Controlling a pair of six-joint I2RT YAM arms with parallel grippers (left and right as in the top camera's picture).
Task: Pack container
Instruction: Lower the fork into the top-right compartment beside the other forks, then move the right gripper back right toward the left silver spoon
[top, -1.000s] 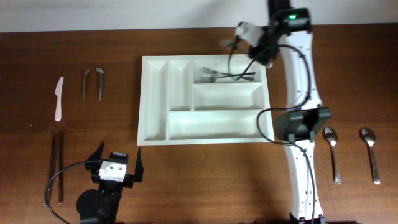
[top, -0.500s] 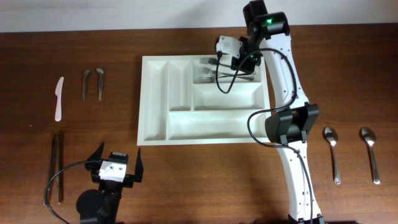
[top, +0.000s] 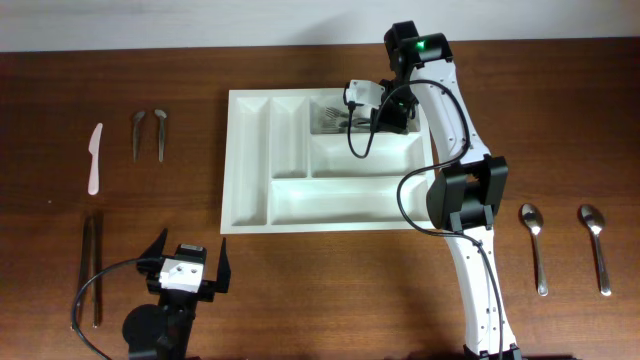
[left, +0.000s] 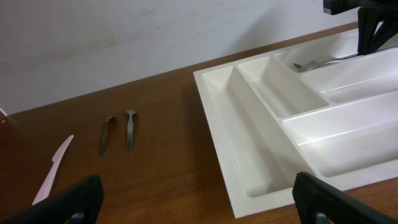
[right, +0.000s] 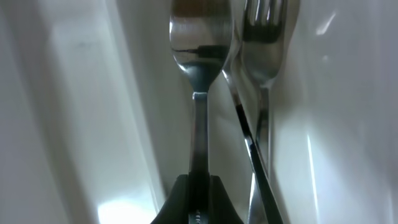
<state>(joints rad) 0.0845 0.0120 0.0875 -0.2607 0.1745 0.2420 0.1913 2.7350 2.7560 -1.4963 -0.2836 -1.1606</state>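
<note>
Cutlery tray, white plastic, five compartments, mid-table, long side toward arms. R gripper low over top-right compartment, right by forks lying inside. R wrist cam: fingers pinched on handle of metal utensil, head cut off at frame top, so type unclear; fork just beside it, along compartment wall. L gripper near front-left of table, close to tray's front-left corner, fingers spread wide, nothing between. White plastic knife + two short metal utensils left of tray. Two spoons on table right of R arm.
</note>
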